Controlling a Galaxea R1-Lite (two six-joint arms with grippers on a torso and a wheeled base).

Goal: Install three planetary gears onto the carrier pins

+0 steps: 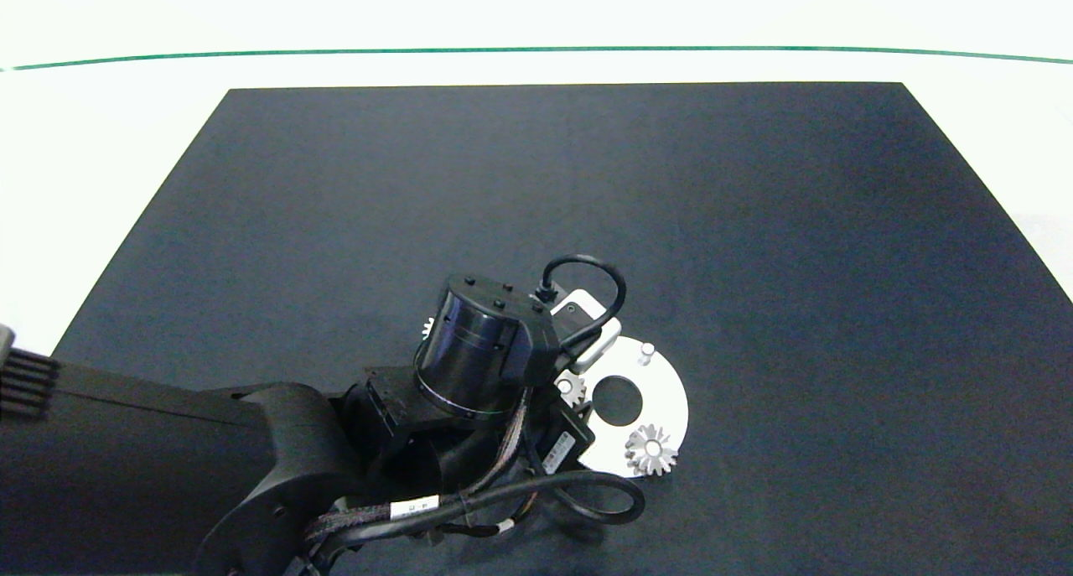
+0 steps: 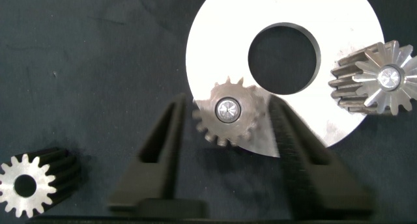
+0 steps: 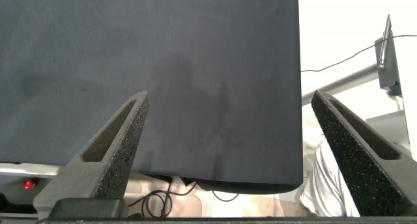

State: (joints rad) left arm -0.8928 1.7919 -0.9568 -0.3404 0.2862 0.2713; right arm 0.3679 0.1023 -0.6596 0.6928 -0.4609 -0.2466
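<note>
Leftmost in the left wrist view, the loose third gear (image 2: 26, 185) lies flat at the lower left on the dark mat (image 2: 98, 68), beside the left gripper (image 2: 225, 129), the nearer one. Its spread fingers flank a gear (image 2: 227, 111) already on its pin, seemingly untouched. Rightward: white disc (image 2: 339, 28), another mounted gear (image 2: 381, 77), and an empty pin (image 1: 645, 354). The right gripper (image 3: 228, 126) gapes elsewhere.

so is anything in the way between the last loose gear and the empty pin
Nothing visible blocks it. The loose gear lies on the mat off the disc; the bare pin stands clear. The left gripper is open around a seated gear.
</note>
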